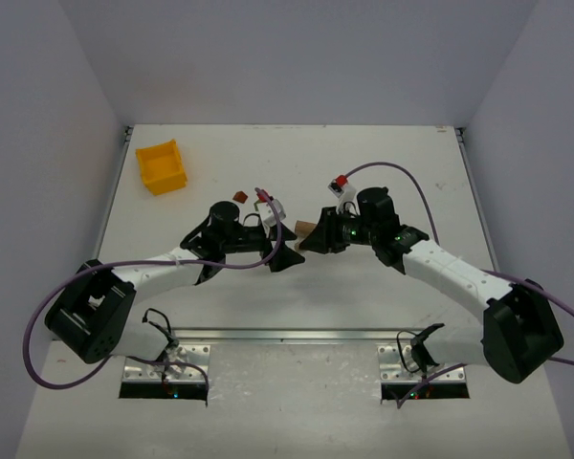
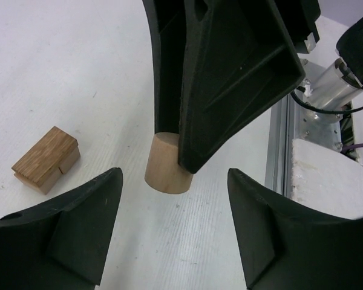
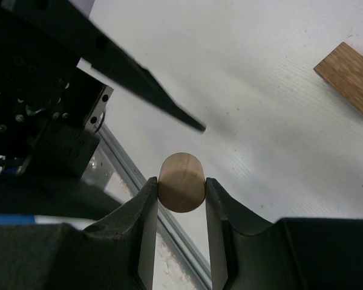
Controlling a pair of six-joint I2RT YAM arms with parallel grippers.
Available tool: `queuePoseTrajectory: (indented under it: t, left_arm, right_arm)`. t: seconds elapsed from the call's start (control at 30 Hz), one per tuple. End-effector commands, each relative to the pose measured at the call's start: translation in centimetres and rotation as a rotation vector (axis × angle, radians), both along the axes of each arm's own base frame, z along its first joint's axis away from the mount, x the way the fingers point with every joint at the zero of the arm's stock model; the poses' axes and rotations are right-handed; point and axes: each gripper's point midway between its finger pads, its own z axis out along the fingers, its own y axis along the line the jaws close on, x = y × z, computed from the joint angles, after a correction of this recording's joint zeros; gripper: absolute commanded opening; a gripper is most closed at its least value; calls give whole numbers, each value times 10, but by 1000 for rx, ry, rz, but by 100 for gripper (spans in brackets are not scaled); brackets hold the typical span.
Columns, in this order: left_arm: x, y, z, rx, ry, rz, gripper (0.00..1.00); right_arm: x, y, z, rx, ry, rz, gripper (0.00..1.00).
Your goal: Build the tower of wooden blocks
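A plain tan wooden cylinder [image 3: 181, 180] is clamped between the fingers of my right gripper [image 3: 180, 194], which is shut on it. In the left wrist view the same cylinder [image 2: 162, 164] is held well above the table, with the right gripper's black fingers [image 2: 230, 78] closed on it. My left gripper [image 2: 174, 211] is open just in front of the cylinder, with nothing between its fingers. A rectangular wood block [image 2: 45, 159] lies flat to the left, also visible as a block [image 3: 349, 77] in the right wrist view. No stacked tower shows.
From above, both grippers meet at mid-table, left gripper [image 1: 285, 256] and right gripper [image 1: 312, 239]. A small dark red block [image 1: 239, 196] lies behind the left arm. A yellow bin [image 1: 163, 167] stands at the back left. A metal rail [image 2: 278, 145] runs along the near table edge.
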Motion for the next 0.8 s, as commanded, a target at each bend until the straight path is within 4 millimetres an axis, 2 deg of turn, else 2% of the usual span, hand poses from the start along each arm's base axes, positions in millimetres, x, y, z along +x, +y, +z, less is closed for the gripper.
queuePoseTrajectory:
  t: [0.0, 0.17, 0.3, 0.37, 0.4, 0.43, 0.53, 0.6, 0.73, 0.77]
  left_arm:
    - [-1, -6, 16, -34, -57, -40, 100]
    - [7, -1, 11, -6, -35, 22, 100]
    - [1, 4, 14, -23, -51, 9, 100]
    - [3, 8, 18, -33, -70, 28, 100]
    - [4, 9, 22, -41, -76, 37, 100]
    - [9, 13, 23, -44, -73, 75, 100]
    - [43, 33, 36, -88, -13, 274, 100]
    - [85, 63, 44, -130, 71, 528, 100]
    - [135, 130, 32, -204, 281, 802, 100]
    - [141, 139, 23, -207, 318, 839, 100]
  right_arm:
    - [25, -1, 18, -40, -100, -60, 0]
    - [45, -17, 19, -143, -155, -140, 0]
    - [62, -38, 2, -310, -152, -218, 0]
    - [71, -45, -1, -377, -170, -232, 0]
    - [76, -46, 4, -386, -193, -231, 0]
    - [77, -47, -5, -426, -177, -218, 0]
    - [86, -49, -6, -501, -198, -175, 0]
    - [93, -48, -11, -536, -192, -165, 0]
    - [102, -42, -21, -568, -200, -148, 0]
    - [104, -38, -23, -588, -211, -138, 0]
